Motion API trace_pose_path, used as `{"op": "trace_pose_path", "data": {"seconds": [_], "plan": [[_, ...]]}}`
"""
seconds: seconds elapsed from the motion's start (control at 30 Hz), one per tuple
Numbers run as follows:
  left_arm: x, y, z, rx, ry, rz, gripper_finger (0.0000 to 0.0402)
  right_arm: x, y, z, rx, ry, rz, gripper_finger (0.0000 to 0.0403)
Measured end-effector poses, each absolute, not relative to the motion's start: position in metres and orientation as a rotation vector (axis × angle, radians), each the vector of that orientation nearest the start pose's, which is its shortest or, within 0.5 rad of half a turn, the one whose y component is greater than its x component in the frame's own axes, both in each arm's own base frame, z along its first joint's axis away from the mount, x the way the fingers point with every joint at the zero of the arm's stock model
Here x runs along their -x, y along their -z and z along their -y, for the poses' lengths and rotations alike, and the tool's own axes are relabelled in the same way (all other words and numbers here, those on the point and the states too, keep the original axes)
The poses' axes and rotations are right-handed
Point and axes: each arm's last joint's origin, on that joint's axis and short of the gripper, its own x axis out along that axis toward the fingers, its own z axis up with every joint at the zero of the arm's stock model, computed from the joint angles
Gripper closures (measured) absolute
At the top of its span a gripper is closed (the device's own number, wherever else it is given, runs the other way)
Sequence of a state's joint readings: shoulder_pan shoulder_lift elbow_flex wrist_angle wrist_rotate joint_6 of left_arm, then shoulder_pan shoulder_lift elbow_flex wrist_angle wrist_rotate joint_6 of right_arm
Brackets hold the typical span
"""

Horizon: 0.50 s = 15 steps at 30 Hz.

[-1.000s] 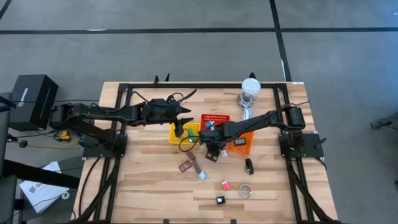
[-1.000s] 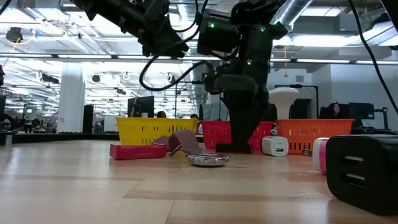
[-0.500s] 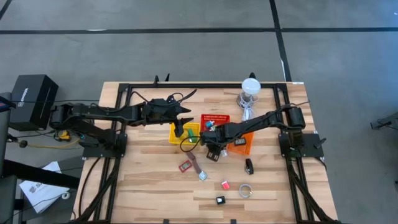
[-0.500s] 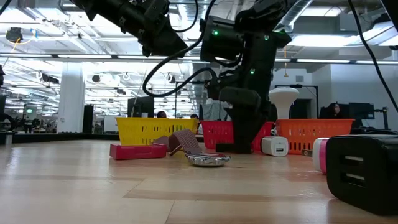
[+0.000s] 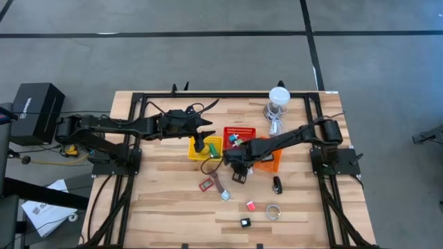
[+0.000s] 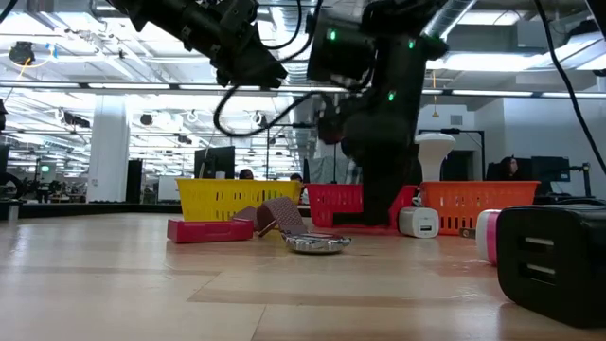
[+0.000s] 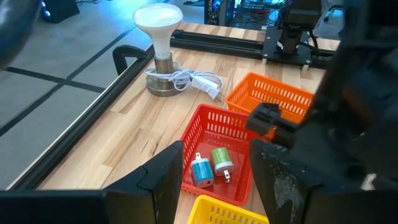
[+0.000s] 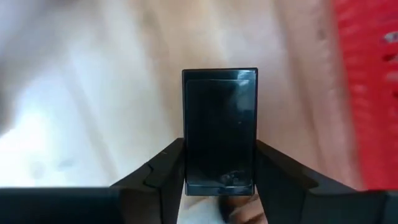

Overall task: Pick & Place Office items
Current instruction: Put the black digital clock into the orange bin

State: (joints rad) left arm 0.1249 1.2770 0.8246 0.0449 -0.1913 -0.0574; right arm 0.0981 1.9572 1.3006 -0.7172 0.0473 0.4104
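Observation:
My right gripper [image 5: 239,174] points down over the table's middle, just near of the red basket [image 5: 239,133], and is shut on a black rectangular block [image 8: 219,130]. My left gripper [image 7: 214,186] hangs open and empty above the yellow basket [image 5: 208,148]. A blue item [image 7: 202,171] and a green item [image 7: 221,163] lie in the red basket. Loose on the wood lie a red item [image 5: 205,185], a brown strip [image 5: 217,182], a black item [image 5: 277,185], a ring [image 5: 274,211] and several more small pieces. My right gripper pinches the black block's two long sides [image 8: 186,168] between its two fingers [image 8: 163,171], at the block's end nearest the wrist. The fingers come from above, pointing down and lying along the block. I cannot tell whether the block's far end rests on the wood.
An orange basket [image 5: 271,160] stands right of the red one, partly under my right arm. A white-topped lamp with a coiled cable [image 5: 278,100] sits at the far right. Bare wood lies toward the table's near left corner [image 5: 152,214].
My right gripper has shifted a little toward the table's right and near edges, staying low over the wood.

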Motion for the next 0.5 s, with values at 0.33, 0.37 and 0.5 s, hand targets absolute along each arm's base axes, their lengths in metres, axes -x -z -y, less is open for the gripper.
{"op": "trace_pose_path", "data": {"seconds": [0.33,0.37,0.5], "plan": [[-0.276,-0.265,-0.040,0.043,-0.323,-0.399,0.0225,-0.347,-0.220,-0.058,-0.221,0.197,-1.333,0.0255],[-0.276,-0.265,-0.040,0.043,-0.323,-0.399,0.0225,-0.341,-0.228,-0.059,-0.227,0.211,-1.339,0.0254],[-0.276,-0.265,-0.040,0.043,-0.323,-0.397,0.0225,-0.311,-0.253,-0.060,-0.199,0.343,-1.375,0.0255]]}}
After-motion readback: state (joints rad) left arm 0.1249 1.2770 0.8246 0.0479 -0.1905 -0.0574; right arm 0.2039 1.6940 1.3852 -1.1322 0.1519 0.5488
